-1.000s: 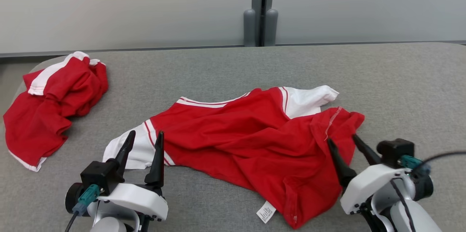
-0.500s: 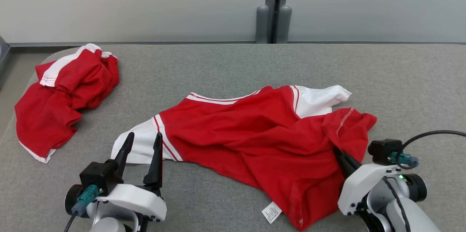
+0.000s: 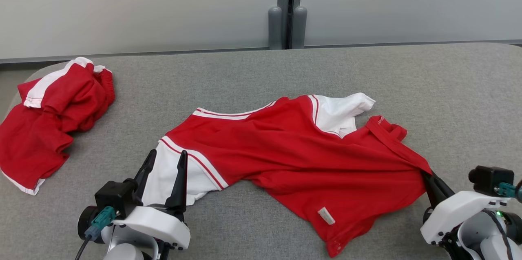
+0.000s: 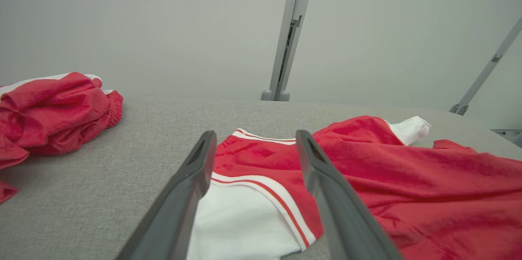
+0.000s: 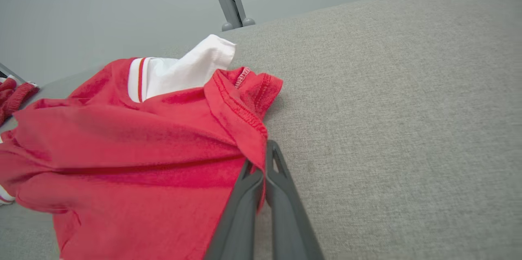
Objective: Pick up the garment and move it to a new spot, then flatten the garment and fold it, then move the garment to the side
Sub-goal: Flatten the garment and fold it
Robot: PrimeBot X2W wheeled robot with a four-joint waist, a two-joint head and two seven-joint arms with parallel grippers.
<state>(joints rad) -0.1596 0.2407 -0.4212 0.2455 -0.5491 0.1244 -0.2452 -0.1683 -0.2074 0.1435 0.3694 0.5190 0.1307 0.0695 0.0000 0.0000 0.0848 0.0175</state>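
While the left gripper (image 3: 168, 154) is poised at the white sleeve (image 3: 202, 176), fingers spread wide and empty, the right gripper (image 3: 426, 175) is pinched closed on a red hem of the garment (image 3: 293, 145), which lies rumpled mid-table (image 3: 448, 88). Pulling by that thin edge alone could let the cloth slip free or bunch. Farther left lies a second red garment (image 3: 49, 109).

From the head I look forward and down across the grey table (image 3: 261, 68). My left wrist camera sits low, sighting along the left gripper (image 4: 255, 134); my right wrist camera rides close behind the right gripper (image 5: 261, 156). All three share the red garment (image 3: 293, 150).
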